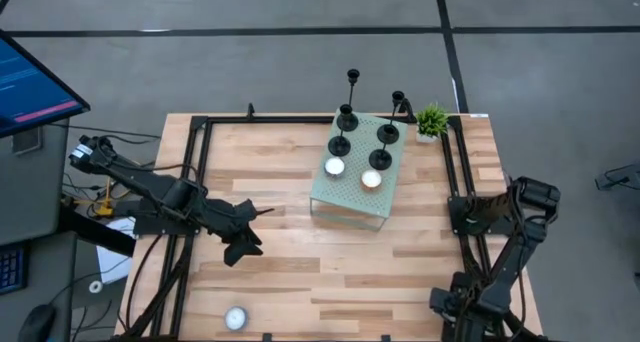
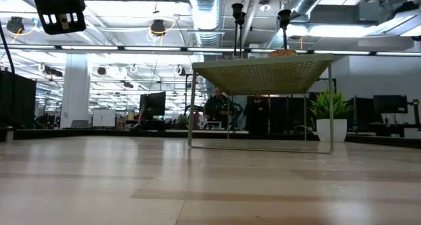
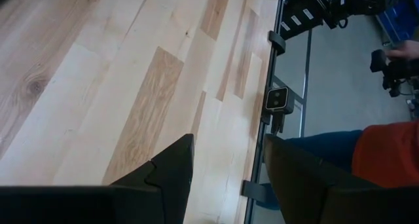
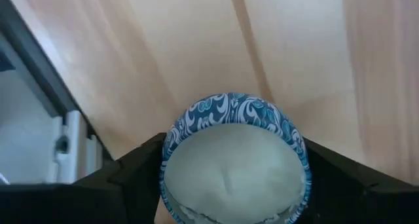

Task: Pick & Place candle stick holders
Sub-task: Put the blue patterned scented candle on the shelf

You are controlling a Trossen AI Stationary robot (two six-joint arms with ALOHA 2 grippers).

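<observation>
From my left gripper (image 1: 250, 232), fingers apart and empty over mid-table, the candle stick holders (image 1: 362, 122) stood upright at two o'clock on the green stand (image 1: 357, 197). My right gripper (image 4: 229, 185), clamping a blue-patterned tealight (image 4: 234, 165), seemed less free.

no legible txt, labels, nos.

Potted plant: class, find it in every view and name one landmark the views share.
High view: potted plant at the table's far edge, right of the green stand.
Low view: potted plant by the stand's right leg.
Left wrist view: not in it.
Right wrist view: not in it.
Shared landmark: the green stand.
</observation>
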